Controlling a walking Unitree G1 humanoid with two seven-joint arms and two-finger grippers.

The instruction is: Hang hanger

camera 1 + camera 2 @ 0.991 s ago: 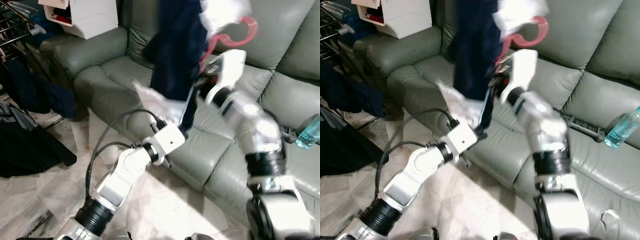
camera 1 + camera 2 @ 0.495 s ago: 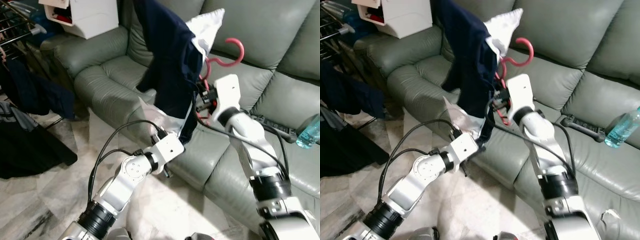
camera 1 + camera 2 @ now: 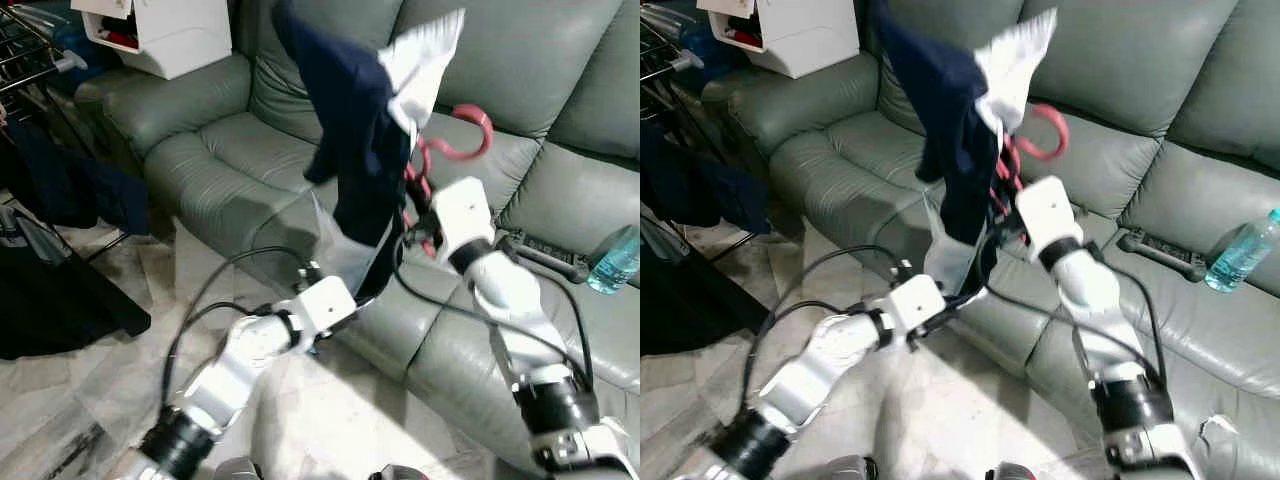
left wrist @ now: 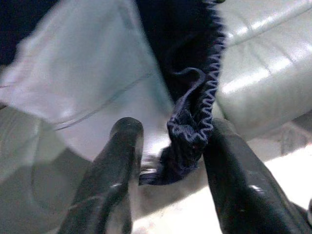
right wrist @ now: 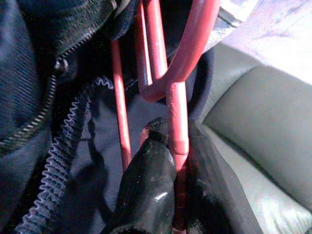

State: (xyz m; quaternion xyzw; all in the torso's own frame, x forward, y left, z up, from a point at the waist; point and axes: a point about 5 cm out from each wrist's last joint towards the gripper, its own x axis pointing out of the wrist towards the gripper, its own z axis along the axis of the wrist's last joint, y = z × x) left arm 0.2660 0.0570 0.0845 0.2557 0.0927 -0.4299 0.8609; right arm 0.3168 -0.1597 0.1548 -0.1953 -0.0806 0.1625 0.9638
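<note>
The right hand (image 5: 168, 195) is pinched tight on the stem of the red hanger (image 3: 455, 135), holding it up in front of the grey sofa (image 3: 220, 160). A navy garment (image 3: 355, 140) with a white lining drapes over the hanger. The left hand (image 4: 170, 161) sits at the garment's lower hem, its 2 fingers spread with the hem bunched between them, seemingly touching only 1.

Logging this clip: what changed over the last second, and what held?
The right end effector, shut on the red hanger, lowered and steadied, but the navy garment is still moving. The left end effector stays open around the garment's hem. Sofa and bottle unchanged.
</note>
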